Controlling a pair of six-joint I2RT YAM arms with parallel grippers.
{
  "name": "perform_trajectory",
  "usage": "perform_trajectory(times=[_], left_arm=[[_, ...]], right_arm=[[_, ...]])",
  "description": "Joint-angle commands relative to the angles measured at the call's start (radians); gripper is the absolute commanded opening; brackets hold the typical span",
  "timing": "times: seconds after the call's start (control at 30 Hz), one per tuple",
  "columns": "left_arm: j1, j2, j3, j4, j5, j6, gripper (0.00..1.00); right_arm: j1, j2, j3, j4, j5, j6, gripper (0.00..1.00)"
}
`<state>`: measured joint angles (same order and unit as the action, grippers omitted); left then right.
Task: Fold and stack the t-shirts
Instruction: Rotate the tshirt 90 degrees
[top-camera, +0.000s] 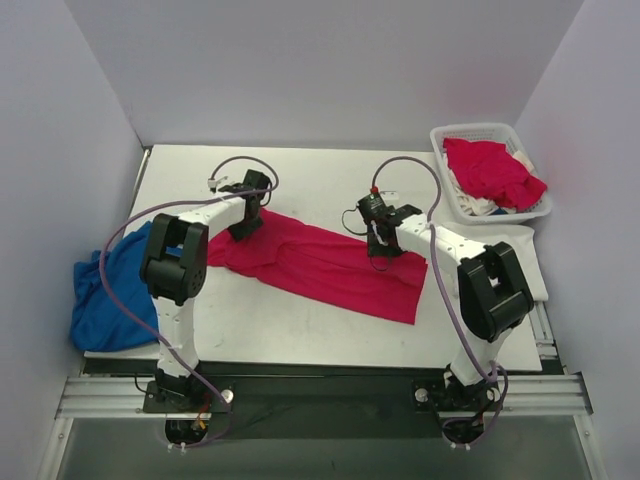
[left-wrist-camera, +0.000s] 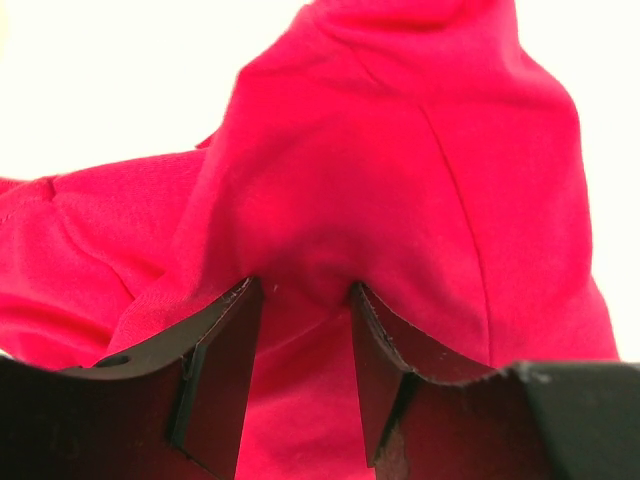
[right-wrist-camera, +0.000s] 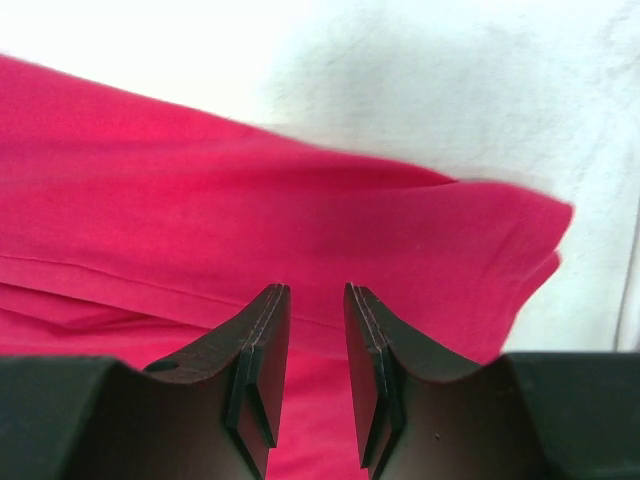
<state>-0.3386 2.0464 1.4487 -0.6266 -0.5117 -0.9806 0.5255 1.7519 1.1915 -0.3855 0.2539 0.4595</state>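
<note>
A bright pinkish-red t-shirt (top-camera: 320, 265) lies spread across the middle of the white table, slanting from upper left to lower right. My left gripper (top-camera: 243, 228) is at the shirt's upper left end. In the left wrist view it (left-wrist-camera: 305, 290) is open around a bunched fold of the red cloth (left-wrist-camera: 400, 150), which rises in a tent with creases running into the jaws. My right gripper (top-camera: 380, 250) is over the shirt's upper right edge. In the right wrist view it (right-wrist-camera: 317, 290) is narrowly open just above the flat red cloth (right-wrist-camera: 200, 200), with nothing between the fingers.
A white lattice basket (top-camera: 540, 212) at the back right holds another red t-shirt (top-camera: 490, 170) and white cloth (top-camera: 478, 205). A white cloth (top-camera: 525, 265) lies flat at the table's right side. A blue cloth (top-camera: 100, 295) hangs off the left edge.
</note>
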Motion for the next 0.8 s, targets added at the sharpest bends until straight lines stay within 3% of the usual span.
perform_trajectory(times=[0.0,0.23,0.47,0.57,0.77], left_arm=[[0.038,0.113,0.186,-0.012,0.086,0.051,0.51],[0.067,0.407,0.621,-0.002,0.251,0.197,0.51],[0.107,0.61,0.929,0.109,0.56,0.319,0.52],[0.128,0.629,0.917,0.276,0.726,0.307,0.56],[0.136,0.563,0.799,0.533,0.864,0.319,0.59]], right_arm=[[-0.038,-0.034,0.036,-0.03,0.012,-0.015,0.3],[-0.045,-0.052,0.046,-0.039,-0.01,-0.073,0.3],[0.01,-0.107,0.016,-0.053,-0.087,-0.146,0.32],[0.085,-0.109,-0.01,-0.058,-0.081,-0.17,0.32],[0.194,-0.042,-0.038,-0.056,-0.103,-0.182,0.32]])
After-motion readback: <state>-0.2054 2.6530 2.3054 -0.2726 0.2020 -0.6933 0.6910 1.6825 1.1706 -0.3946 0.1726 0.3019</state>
